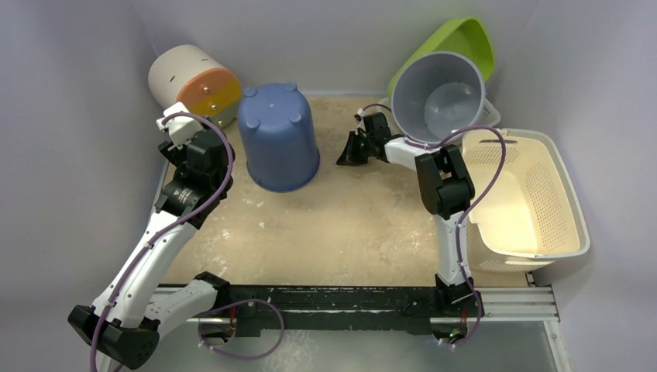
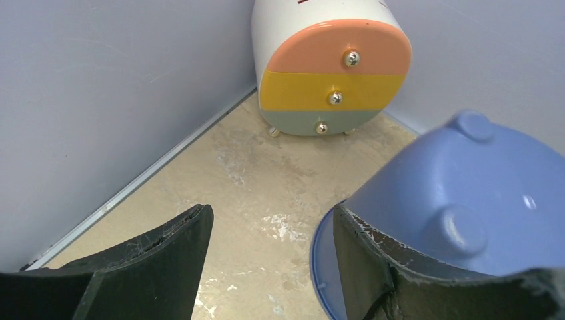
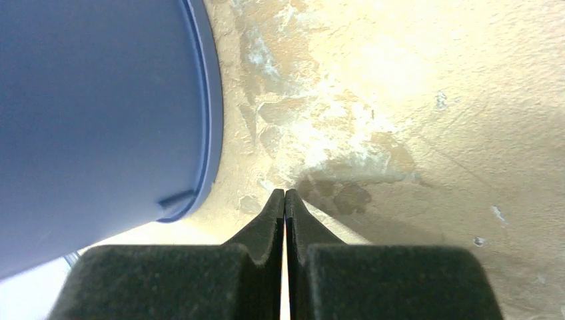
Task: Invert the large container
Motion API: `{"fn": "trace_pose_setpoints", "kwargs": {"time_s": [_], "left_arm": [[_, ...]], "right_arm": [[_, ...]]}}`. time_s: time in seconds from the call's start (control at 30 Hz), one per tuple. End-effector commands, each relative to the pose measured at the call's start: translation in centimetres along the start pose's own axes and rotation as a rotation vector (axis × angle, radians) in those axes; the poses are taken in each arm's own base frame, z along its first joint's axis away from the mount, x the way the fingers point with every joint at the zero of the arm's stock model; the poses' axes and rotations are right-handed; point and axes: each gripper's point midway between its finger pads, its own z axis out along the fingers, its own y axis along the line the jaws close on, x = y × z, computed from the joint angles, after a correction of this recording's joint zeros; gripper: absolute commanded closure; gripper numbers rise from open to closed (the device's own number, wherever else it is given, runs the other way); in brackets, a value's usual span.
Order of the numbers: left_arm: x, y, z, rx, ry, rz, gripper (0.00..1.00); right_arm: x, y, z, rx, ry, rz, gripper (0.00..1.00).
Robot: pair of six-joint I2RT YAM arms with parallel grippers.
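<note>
Upside down, feet up, large blue container (image 1: 277, 138) near far left corner of surface (image 1: 349, 225); left end effector (image 2: 270, 220) apart beside it, empty; right end effector (image 3: 284, 195) together, near its rim.

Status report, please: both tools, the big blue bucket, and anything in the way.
Left tool open beside blue bucket, holding nothing. Right tool shut, empty, near its rim. Bucket upside down, feet up. Drawer chest beyond left tool.

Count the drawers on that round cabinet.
3, stacked on the cabinet front: orange drawer on top, yellow drawer in the middle, grey-green drawer at the bottom. None seems hidden.
</note>
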Motion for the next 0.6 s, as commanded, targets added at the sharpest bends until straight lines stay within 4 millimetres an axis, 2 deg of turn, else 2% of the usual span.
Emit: {"fn": "trace_pose_setpoints", "kwargs": {"time_s": [0.0,0.17,0.33,0.43,0.5,0.57], "left_arm": [[-0.5,-0.3,0.2,0.007,-0.017,-0.037,0.34],[-0.4,-0.3,0.2,0.01,-0.016,-0.032,0.34],[0.2,-0.6,0.2,0.026,0.004,-0.016,0.34],[1.7,-0.9,0.1,0.048,0.044,-0.022,0.35],[3.1,-1.3,0.0,0.083,0.078,-0.042,0.41],[4.2,-2.2,-0.4,0.155,0.107,-0.066,0.44]], "right_arm": [[-2.4,2.0,-1.4,-0.012,-0.059,-0.075,0.99],[-2.9,2.9,-2.2,-0.028,-0.065,-0.114,0.81],[-3.0,5.6,-3.6,-0.051,-0.071,-0.193,0.73],[-3.2,7.7,-5.2,-0.064,-0.097,-0.231,0.69],[-3.8,8.9,-6.6,-0.064,-0.131,-0.255,0.66],[-4.6,10.2,-8.4,-0.056,-0.175,-0.295,0.57]]}}
